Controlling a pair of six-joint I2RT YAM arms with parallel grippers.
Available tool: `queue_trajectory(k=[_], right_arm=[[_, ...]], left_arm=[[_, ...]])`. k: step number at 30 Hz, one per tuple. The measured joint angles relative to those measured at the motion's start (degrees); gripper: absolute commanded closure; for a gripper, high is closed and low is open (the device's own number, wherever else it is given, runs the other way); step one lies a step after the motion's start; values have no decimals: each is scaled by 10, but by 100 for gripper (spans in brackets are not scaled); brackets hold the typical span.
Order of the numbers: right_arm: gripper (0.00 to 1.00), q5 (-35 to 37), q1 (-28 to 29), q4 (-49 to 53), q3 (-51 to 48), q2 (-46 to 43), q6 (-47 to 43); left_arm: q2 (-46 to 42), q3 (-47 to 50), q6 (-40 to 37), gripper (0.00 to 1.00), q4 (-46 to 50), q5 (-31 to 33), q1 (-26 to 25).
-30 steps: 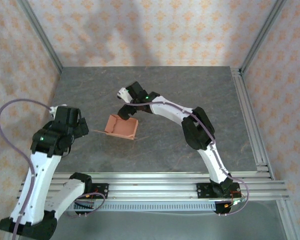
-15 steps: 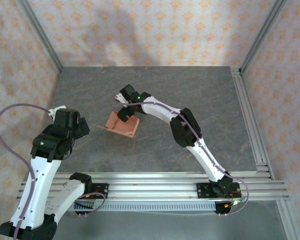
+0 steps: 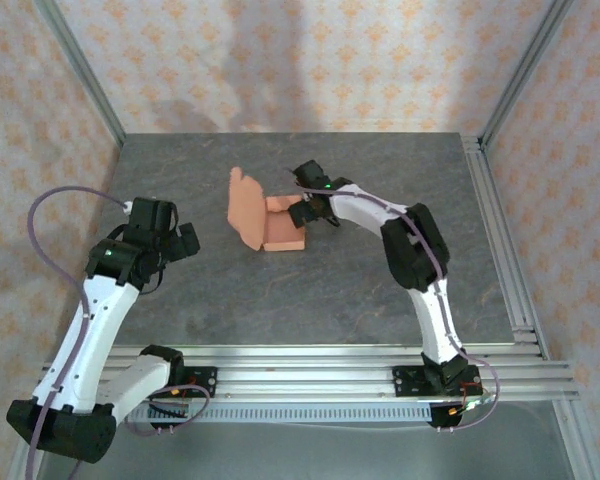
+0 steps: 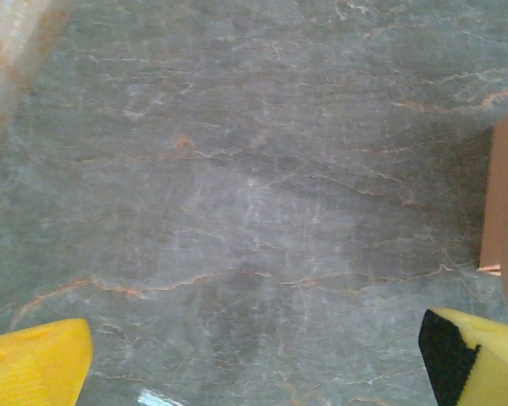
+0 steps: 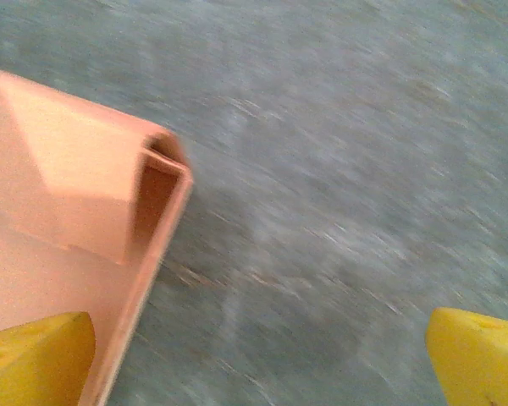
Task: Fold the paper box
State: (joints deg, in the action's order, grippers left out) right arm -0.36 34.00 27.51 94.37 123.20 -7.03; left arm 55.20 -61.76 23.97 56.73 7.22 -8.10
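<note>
The paper box (image 3: 280,234) lies mid-worktop (image 3: 380,290), partly folded, with 1 flap standing up along its left edge. The right end effector (image 3: 300,212) is at the box's right edge, fingers spread wide and gripping nothing. The left end effector (image 3: 190,240), also spread and empty, hovers near the flap, apart from it. Grey worktop stretches wide on all 4 sides.

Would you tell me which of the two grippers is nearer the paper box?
The right gripper, beside the paper box; the left gripper stands apart.
</note>
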Motion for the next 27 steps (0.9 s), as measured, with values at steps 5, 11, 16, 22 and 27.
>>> queue_trajectory(k=[5,11,16,22,27], right_arm=[[0,-51,-12,-49,-129,-101,-12],[18,-171,-50,-95,-133,-117,-52],[34,-238,-98,-82,-3,-41,-91],[41,-291,-101,-21,123,54,-144],[47,-312,-96,31,166,98,-177]], left_arm=[[17,0,0,0,-29,-25,0],[32,13,-7,0,-64,-64,0],[19,54,1,3,-84,-85,0],[-8,104,33,11,-111,-124,0],[-7,129,49,12,-130,-152,0]])
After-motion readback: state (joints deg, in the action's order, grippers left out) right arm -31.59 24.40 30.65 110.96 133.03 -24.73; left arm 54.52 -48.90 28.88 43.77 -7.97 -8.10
